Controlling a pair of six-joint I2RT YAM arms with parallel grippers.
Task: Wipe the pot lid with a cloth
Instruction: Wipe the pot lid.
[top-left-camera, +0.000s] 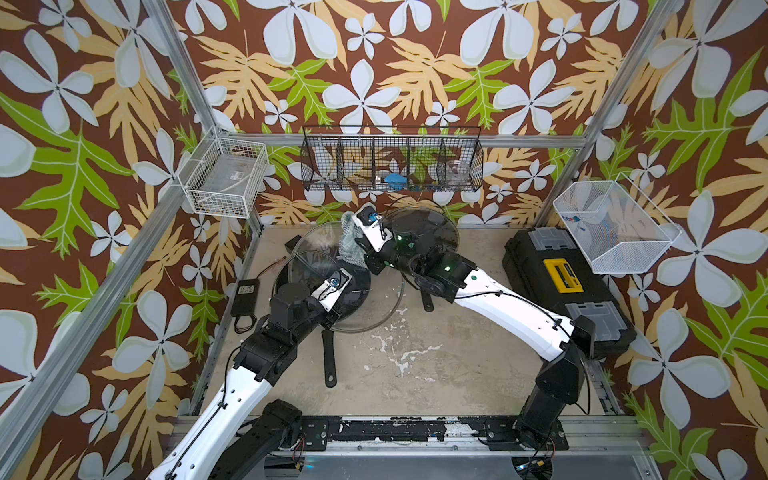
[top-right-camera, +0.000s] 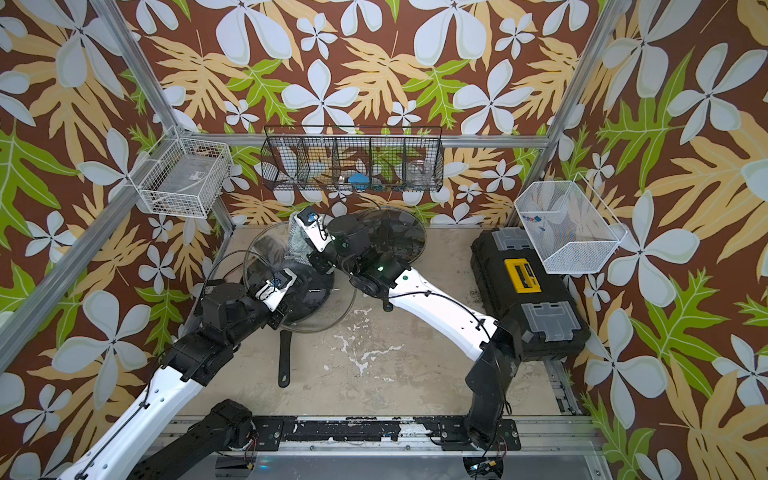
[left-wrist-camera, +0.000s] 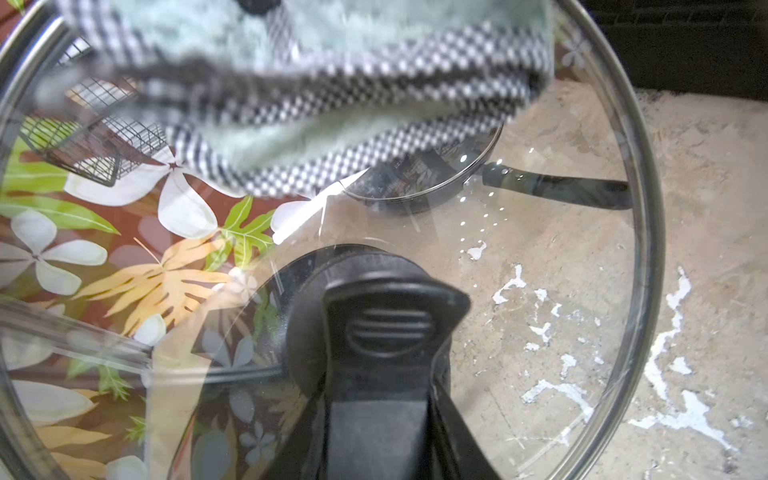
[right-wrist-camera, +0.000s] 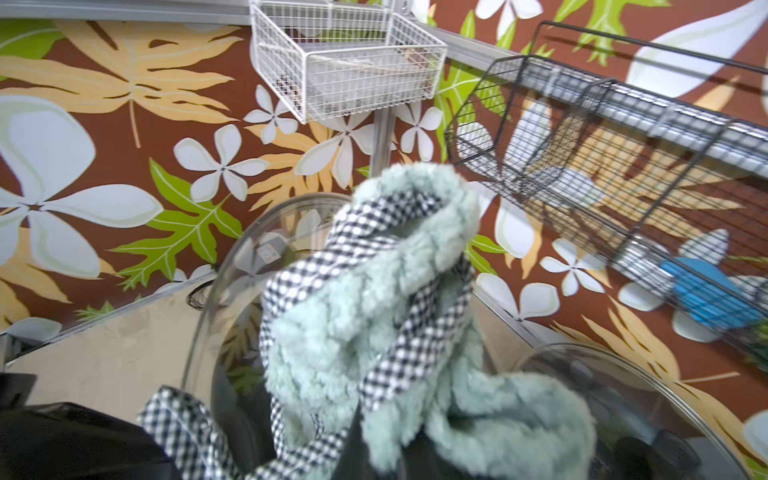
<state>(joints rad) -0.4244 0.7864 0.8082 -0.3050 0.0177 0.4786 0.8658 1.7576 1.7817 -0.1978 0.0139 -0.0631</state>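
Pot lid (left-wrist-camera: 552, 232) sits tilted up at 11 o'clock of the tabletop (top-left-camera: 436, 365), with the left hand (left-wrist-camera: 386, 332) pinching its knob (left-wrist-camera: 311, 307). Right hand (top-left-camera: 357, 249) is clamped on the cloth (right-wrist-camera: 374, 311), which presses against the glass near the rim.

Brown wallpaper (top-left-camera: 415, 62) with white flowers and green and tan leaves is covering all three walls, and aluminium posts (top-left-camera: 185, 70) are rising at the back corners. A white basket (top-left-camera: 226, 178), a black rack (top-left-camera: 390, 162) and a white mesh basket (top-left-camera: 615, 232) are hanging from the frame. A black toolbox (top-left-camera: 582, 299) is sitting at the right on the beige floor (top-left-camera: 436, 357), which is flaking in white patches.
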